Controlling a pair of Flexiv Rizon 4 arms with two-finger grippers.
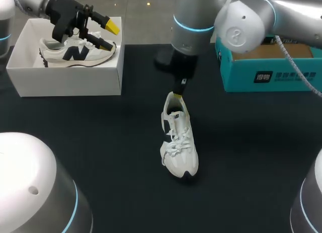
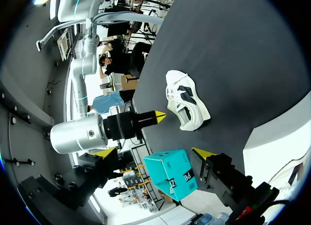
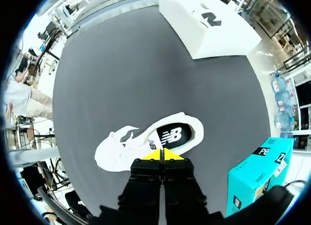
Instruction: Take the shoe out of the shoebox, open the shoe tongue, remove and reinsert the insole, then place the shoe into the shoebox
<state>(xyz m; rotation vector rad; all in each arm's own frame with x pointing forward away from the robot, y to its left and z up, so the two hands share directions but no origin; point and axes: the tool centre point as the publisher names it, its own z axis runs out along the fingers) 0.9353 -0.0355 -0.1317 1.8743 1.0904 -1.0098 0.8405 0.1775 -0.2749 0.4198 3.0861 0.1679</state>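
On the dark surface point(image 1: 100, 142): shoe already out, insole step judged about to begin.
Tips together on the right end effector point(image 3: 163, 154), at the heel collar of the shoe point(image 1: 179, 137), upright mid-surface; unclear whether pinching anything. Fingers apart on the left end effector point(image 1: 107, 34), above the shoebox point(image 1: 70, 82) and a second shoe point(image 1: 75, 53). Next, probably: widen the opening, pinch the insole point(image 3: 172, 135) edge.
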